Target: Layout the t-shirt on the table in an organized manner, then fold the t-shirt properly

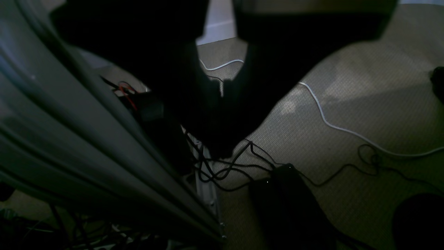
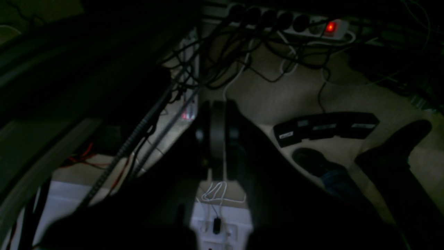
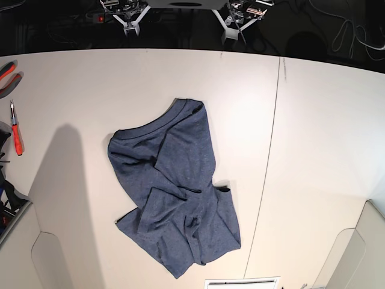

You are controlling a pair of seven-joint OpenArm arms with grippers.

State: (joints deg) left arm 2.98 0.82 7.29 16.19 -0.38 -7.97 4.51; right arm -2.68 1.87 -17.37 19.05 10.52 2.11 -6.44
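**me:** Grippers first: my left gripper [image 1: 222,88] and right gripper [image 2: 218,139] are both clenched on nothing, hanging off the table edge and staring at floor cables in the wrist views. So I'd say I'm at step zero, layout not started.

**reply:** Where's the shirt then?

**me:** Going big to small: table [image 3: 325,120] is a wide, flat, matte off-white top with a thin dark seam running front to back. Shirt [image 3: 171,205] sits roughly mid-table, left of that seam in the base view, well apart from both arms. It's heathered navy knit, soft and floppy, bunched into a lumpy diagonal heap with folds piled over each other at the near end. Bottom hem [image 3: 150,127] faces the far-left side. Can't make out the sleeves or any print.

**reply:** Next move?

**me:** My guess: open both jaws, reach in, pinch two outer edges and pull them apart to flatten it. Thin cloth, so I'd expect layers to drag together.
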